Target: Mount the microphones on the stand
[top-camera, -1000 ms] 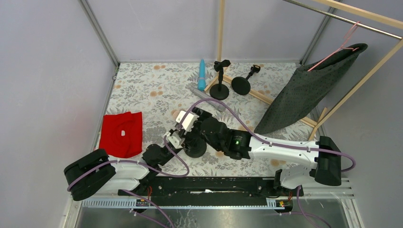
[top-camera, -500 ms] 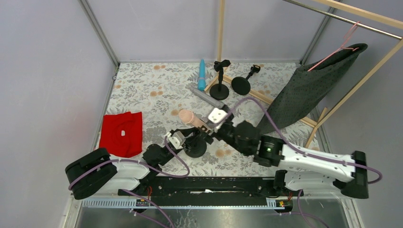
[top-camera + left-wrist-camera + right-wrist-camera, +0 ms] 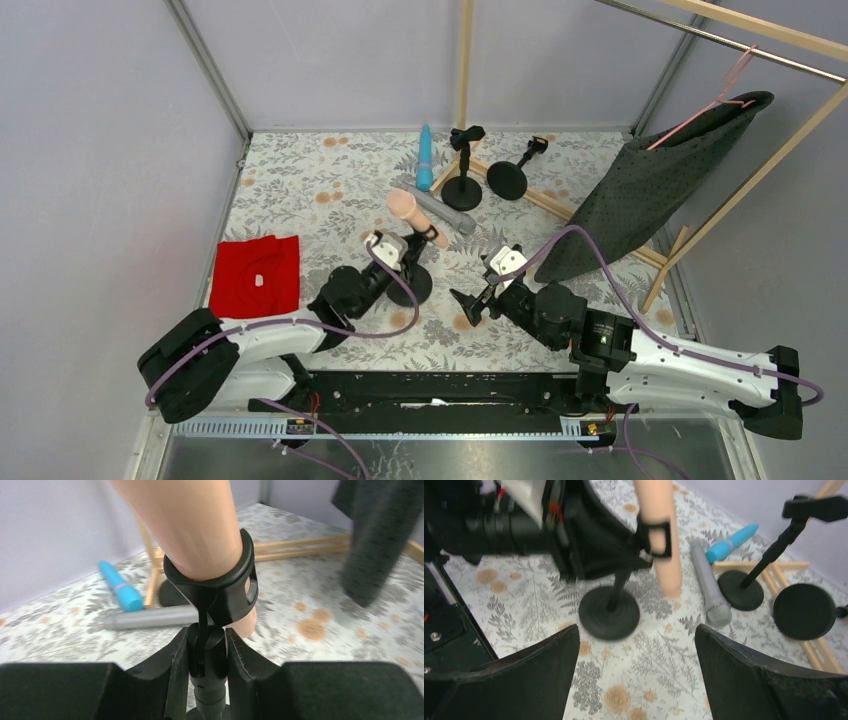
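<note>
Fingers (image 3: pixel 176 662) of the left gripper (image 3: pixel 207 660) are pinched narrow on the stem of the near stand (image 3: pixel 207 695), just under its clip (image 3: pixel 222 587). The pink microphone (image 3: pixel 195 525) sits in that clip, tilted, with its head high and its tail low behind the stem.

Top view: the left gripper (image 3: pixel 398 258) is over the stand's round base (image 3: pixel 412 287). The right gripper (image 3: pixel 470 303) is just to the right of the base and not touching it. The right wrist view shows it spread wide with nothing between the fingers (image 3: pixel 744 675), only bare tablecloth (image 3: pixel 300 190) below. That patch at the near right is free floor.

A red cloth (image 3: pixel 255 280) lies flat by the table's left edge, well apart from the stand. From it to the back wall there is open floral cloth.

Behind the stand, the silver microphone (image 3: pixel 455 218) lies flat and angled, just beyond the pink one's tail. The blue microphone (image 3: pixel 425 160) lies past it, pointing toward the back wall. Its near end is right beside the silver one, and it isn't clear whether they touch.

To the right of the blue one, a second stand (image 3: pixel 462 190) is upright with its clip empty. A third stand's base (image 3: pixel 508 180) is just beside it. Both sit against the wooden rail (image 3: pixel 545 203), which runs diagonally across the far right.

A dark cloth (image 3: pixel 640 200) on a pink hanger (image 3: pixel 700 110) hangs down to table level at the right, close to the right arm's cable. This is the tight side. Walls close in at the left, back and right.
</note>
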{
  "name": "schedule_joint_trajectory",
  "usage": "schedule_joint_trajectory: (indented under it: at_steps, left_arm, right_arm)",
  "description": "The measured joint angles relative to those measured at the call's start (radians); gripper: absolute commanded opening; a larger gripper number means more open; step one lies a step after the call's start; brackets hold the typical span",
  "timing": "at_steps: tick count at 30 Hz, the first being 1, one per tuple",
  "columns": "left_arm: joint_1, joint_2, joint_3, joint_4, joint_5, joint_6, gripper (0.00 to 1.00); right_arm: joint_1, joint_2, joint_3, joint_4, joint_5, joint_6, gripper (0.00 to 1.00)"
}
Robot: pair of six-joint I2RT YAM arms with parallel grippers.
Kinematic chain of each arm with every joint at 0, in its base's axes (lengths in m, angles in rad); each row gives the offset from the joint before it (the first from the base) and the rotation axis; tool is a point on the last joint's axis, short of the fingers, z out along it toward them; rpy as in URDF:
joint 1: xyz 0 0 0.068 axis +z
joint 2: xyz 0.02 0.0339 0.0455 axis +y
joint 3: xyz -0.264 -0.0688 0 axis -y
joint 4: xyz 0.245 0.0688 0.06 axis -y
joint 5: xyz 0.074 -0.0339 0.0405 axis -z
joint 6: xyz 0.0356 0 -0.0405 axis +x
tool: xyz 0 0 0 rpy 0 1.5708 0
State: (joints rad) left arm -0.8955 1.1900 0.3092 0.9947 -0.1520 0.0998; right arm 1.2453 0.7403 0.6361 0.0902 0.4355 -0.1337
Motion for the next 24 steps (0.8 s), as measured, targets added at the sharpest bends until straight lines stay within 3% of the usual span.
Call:
schedule_joint_trajectory:
  at_steps: [6,16,24]
  left_arm:
    - [0.201,0.04,0.055,-0.003,-0.004,-0.026,0.0]
    - [0.49,0.332,0.234,0.098,0.018,-0.075,0.0]
    - [0.684,0.56,0.373,0.244,0.127,-0.164,0.0]
  right_arm:
    - [0.0,-0.025,-0.062,-0.039,0.001,0.061,0.92]
    - [0.0,0.034,-0.127,-0.034,0.001,0.133,0.95]
    - [-0.005,0.145,-0.151,0.009,0.024,0.139,0.95]
